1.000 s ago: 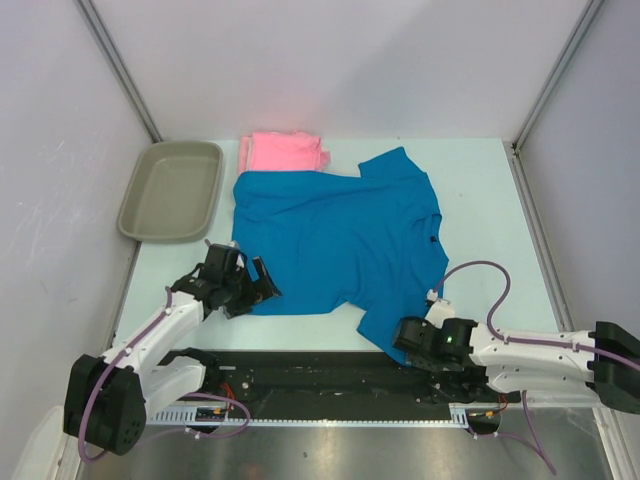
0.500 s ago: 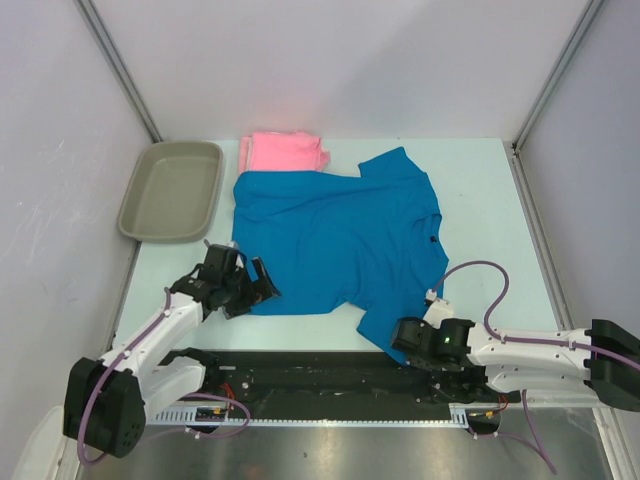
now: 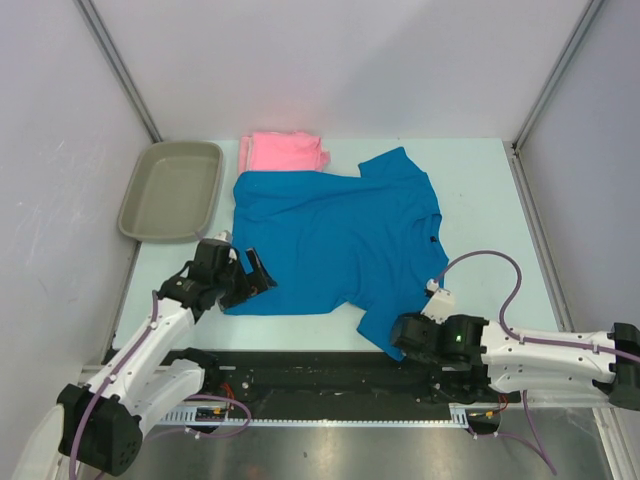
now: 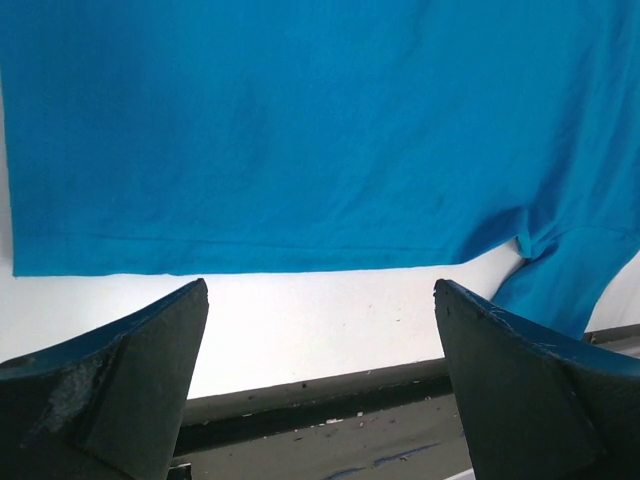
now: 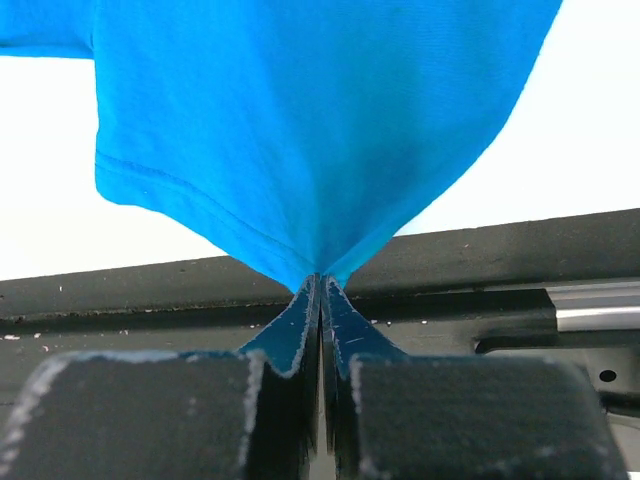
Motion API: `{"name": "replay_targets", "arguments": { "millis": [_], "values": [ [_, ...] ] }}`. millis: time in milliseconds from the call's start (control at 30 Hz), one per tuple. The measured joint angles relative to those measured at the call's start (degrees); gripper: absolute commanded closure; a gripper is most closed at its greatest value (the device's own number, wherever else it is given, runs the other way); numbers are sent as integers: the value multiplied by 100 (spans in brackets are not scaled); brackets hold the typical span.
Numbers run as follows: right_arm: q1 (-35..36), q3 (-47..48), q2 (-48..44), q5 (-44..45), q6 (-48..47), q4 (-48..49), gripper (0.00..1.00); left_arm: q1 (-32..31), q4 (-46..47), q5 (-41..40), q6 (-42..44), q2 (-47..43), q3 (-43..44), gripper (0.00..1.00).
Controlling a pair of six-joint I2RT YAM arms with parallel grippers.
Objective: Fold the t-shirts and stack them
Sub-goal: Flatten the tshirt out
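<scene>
The bright blue t-shirt lies spread flat on the white table. The folded light pink t-shirt sits at the far edge, partly under the blue one. My right gripper is shut on the blue shirt's near sleeve, pinching its tip at the table's front edge. My left gripper is open and empty, just above the blue shirt's near-left hem corner; its fingers frame bare table.
A grey-beige plastic tray stands at the far left. The black front rail runs along the near table edge. White walls enclose the left, back and right sides.
My left gripper has lifted a little above the shirt's hem corner. My right gripper has just shut on the sleeve, its arm shifted slightly.
</scene>
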Motion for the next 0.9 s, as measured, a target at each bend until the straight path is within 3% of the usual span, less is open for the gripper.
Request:
{"name": "replay_targets", "arguments": {
  "millis": [233, 567, 733, 800, 900],
  "values": [
    [-79, 57, 122, 330, -7, -304, 100, 0, -122, -101, 70, -2, 66, 0],
    [-1102, 66, 935, 656, -605, -81, 100, 0, -116, -96, 74, 68, 66, 0],
    [-1215, 66, 1147, 654, -839, 201, 62, 0, -116, -94, 79, 90, 66, 0],
    [-1185, 68, 1082, 656, -890, 223, 54, 0, -116, -94, 83, 103, 66, 0],
    [-1145, 118, 883, 658, -909, 133, 53, 0, -111, -90, 85, 133, 66, 0]
  ]
}}
